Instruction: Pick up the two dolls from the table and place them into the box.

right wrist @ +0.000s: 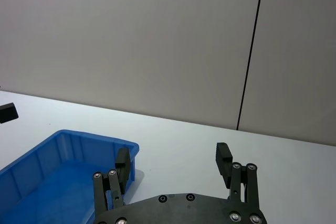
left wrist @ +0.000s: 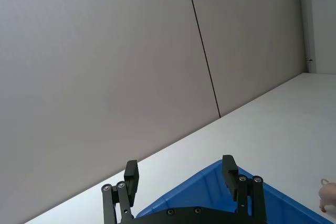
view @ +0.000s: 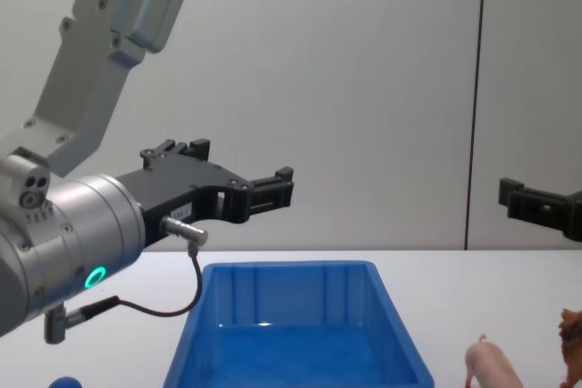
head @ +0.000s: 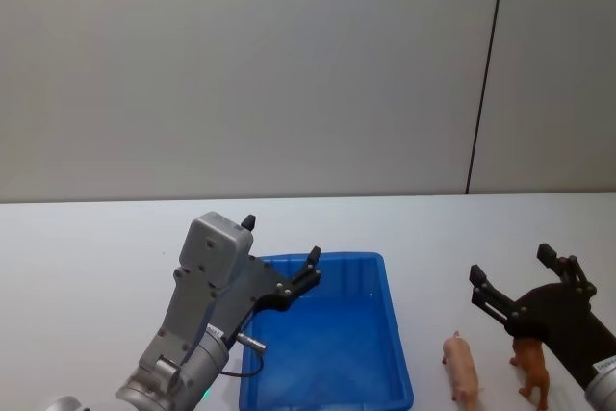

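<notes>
Standing nearest on the desk [head: 77, 257], just right of the blue bin [head: 327, 258], are the pink pig [head: 462, 368] and the brown lion [head: 531, 365], side by side, each pointing lengthwise front to back. The right gripper [head: 511, 264] is hovering above the lion, jaws spread and empty, tips reaching past it; that arm is sitting far closer. The left gripper [head: 281, 238] is hanging over the bin's left rim, jaws likewise parted.

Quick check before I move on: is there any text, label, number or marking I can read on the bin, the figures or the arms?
Nothing can be read in these pictures.
Small pale label on the body of the left pincer: too small to read.
Blue box, pig, lion: no markings visible.
</notes>
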`<action>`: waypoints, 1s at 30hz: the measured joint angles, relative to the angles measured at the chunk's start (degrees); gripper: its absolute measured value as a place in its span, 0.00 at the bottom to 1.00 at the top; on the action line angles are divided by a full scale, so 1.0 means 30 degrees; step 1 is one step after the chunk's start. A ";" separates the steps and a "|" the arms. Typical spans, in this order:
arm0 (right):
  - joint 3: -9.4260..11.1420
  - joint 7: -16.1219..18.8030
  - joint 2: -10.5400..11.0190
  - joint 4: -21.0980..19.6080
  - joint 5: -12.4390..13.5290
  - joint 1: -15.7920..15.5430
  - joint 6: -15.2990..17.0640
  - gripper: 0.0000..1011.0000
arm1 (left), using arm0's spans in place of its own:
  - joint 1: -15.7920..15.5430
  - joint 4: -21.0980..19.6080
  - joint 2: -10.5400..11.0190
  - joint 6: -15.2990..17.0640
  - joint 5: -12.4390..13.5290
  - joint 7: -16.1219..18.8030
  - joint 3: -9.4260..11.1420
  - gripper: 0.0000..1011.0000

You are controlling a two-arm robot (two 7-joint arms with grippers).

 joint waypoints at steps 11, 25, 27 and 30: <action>-0.0001 0.0000 -0.0001 0.0000 0.0000 0.0000 0.0000 0.99 | 0.0000 -0.0001 -0.0001 0.0000 0.0000 0.0000 0.0000 0.99; 0.0121 0.0235 0.0147 0.0166 0.0047 0.0005 0.0160 0.99 | 0.0000 -0.0001 0.0000 -0.0001 0.0000 0.0001 0.0000 0.99; 0.0211 0.0421 0.0276 0.0296 0.0102 0.0003 0.0325 0.99 | 0.0000 -0.0001 0.0000 0.0000 0.0000 0.0001 0.0001 0.99; 0.0359 0.0718 0.0508 0.0523 0.0186 -0.0019 0.0587 0.99 | 0.0000 -0.0001 0.0000 0.0000 -0.0001 0.0001 0.0001 0.99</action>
